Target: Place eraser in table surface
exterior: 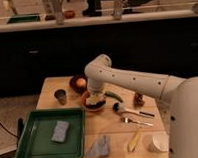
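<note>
The eraser (60,130) is a grey-blue block lying flat in the green tray (27,147) at the front left of the wooden table (107,128). My white arm reaches in from the right. My gripper (96,99) points down at the table's middle, right over a red bowl (89,105), well to the right of and behind the eraser. Nothing shows in the gripper's hold.
A dark cup (60,96) and a brown bowl holding an orange ball (79,83) stand at the back left. A green pepper (113,96), a small bottle (139,98), a spoon (125,109) and a fork (137,122) lie to the right. A grey cloth (98,146), a yellow item (134,139) and a white cup (157,142) line the front edge.
</note>
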You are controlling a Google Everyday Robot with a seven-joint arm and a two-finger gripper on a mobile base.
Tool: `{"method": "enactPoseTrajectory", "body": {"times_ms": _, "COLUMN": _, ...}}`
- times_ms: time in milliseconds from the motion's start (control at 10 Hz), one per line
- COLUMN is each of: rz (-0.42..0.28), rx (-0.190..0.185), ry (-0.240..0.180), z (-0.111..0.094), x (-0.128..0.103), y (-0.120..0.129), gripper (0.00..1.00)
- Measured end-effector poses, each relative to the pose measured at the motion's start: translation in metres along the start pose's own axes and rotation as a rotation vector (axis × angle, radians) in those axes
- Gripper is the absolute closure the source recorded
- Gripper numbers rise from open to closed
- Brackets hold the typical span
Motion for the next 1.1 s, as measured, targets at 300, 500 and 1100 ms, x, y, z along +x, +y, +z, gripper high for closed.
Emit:
{"method": "enactPoseTrajectory", "body": {"times_ms": 300, "rz": 0.01, "rx": -0.011, "ry": 0.008, "z": 0.007, "x": 0.002, "y": -0.007, "gripper": 0.34}}
{"method": "enactPoseTrajectory", "body": {"times_ms": 500, "rz": 0.022, "rx": -0.024, "ry": 0.018, "z": 0.015, "x": 0.006, "y": -0.012, "gripper": 0.34}}
{"method": "enactPoseTrajectory", "body": {"times_ms": 1100, "rz": 0.05, "rx": -0.064, "ry": 0.035, "z": 0.042, "x": 0.015, "y": -0.02, "gripper": 0.34}}
